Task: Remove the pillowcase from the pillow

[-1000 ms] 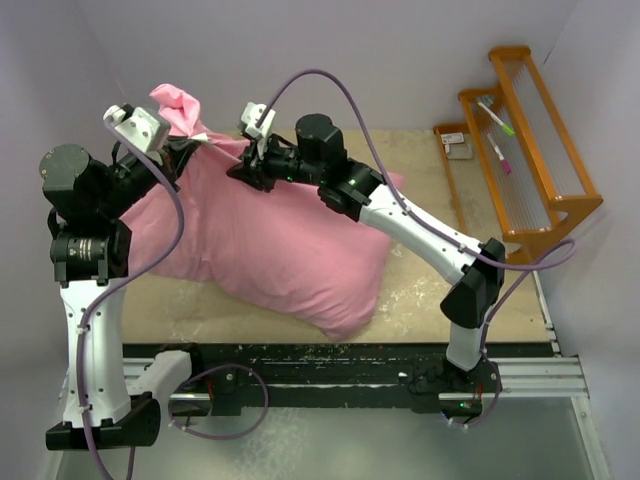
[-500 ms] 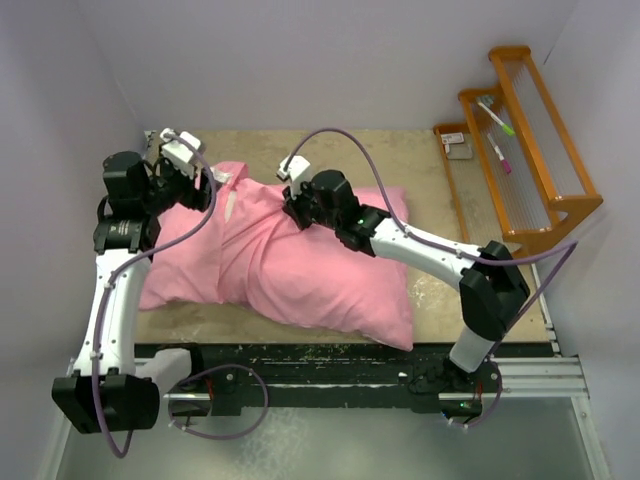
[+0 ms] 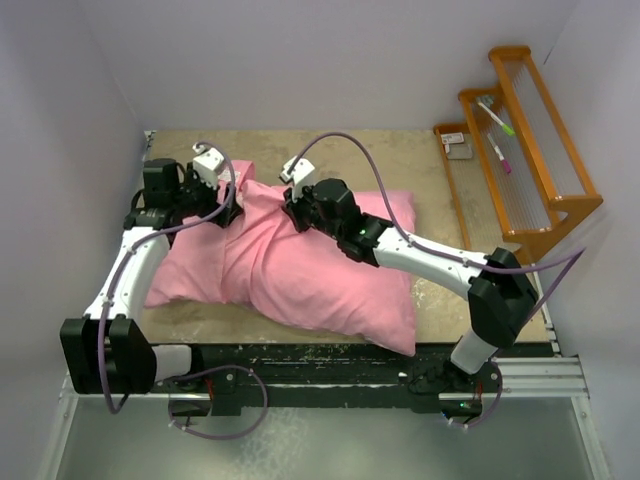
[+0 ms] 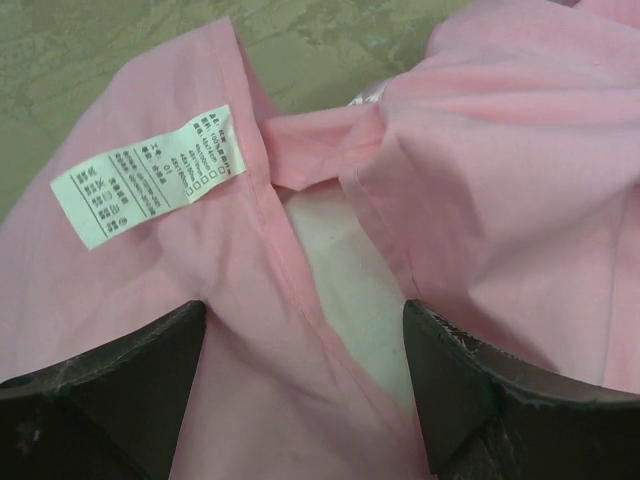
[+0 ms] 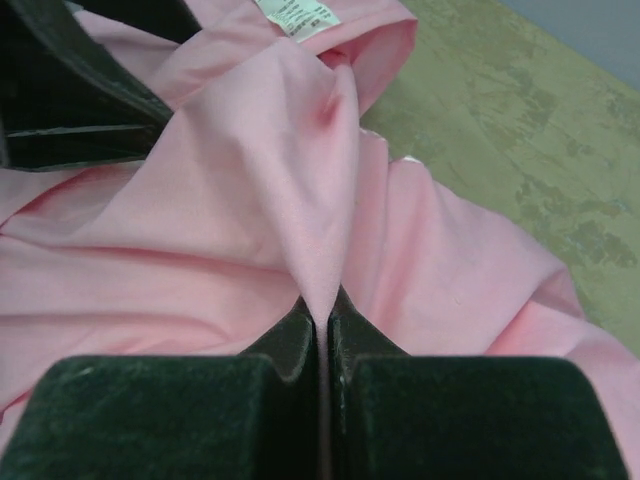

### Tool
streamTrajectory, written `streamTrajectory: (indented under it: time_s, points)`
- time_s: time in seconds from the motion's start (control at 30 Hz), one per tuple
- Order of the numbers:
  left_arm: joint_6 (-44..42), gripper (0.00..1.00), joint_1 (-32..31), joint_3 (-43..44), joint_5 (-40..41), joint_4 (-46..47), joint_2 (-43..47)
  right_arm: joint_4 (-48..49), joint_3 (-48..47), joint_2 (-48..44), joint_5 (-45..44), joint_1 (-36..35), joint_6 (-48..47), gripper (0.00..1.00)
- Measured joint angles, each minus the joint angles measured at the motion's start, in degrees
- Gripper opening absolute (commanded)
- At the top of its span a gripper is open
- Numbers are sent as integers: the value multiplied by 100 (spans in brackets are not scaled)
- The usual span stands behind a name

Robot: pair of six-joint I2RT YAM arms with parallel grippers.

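Note:
The pink pillowcase [image 3: 300,265] lies across the table with the pillow inside it. In the left wrist view a strip of the white pillow [image 4: 340,265] shows through the case's open end, beside a white care label [image 4: 150,175]. My left gripper [image 3: 222,198] hovers open over that opening at the far left corner, its jaws [image 4: 305,390] wide apart and holding nothing. My right gripper [image 3: 291,207] is shut on a raised fold of the pillowcase [image 5: 300,200] just right of the opening; the fold runs down between its fingertips [image 5: 322,320].
An orange stepped rack [image 3: 530,150] with a few pens stands at the far right of the tan table [image 3: 440,300]. Walls close in the left, back and right sides. The left gripper's dark finger [image 5: 70,90] sits close to my right gripper.
Both arms came down and the pillow's lifted corner dropped back onto the table. My left gripper let go of the pillowcase and opened wide; the right one closed on its fold.

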State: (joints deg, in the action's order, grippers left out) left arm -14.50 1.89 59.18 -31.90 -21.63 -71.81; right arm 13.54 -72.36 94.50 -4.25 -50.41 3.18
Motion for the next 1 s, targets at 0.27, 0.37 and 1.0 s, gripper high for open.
streamTrajectory:
  time_s: [0.27, 0.37, 1.0]
  points:
    - [-107, 45, -470, -151, 1434, 533, -348, 87, 415, 0, -229, -140, 212, 0]
    - [-315, 35, -468, -289, 2015, 756, -286, 166, 605, 0, -229, -140, 350, 0]
    - [-286, 0, 708, 713, 2234, 734, -66, 142, 988, -691, -404, -22, 796, 27]
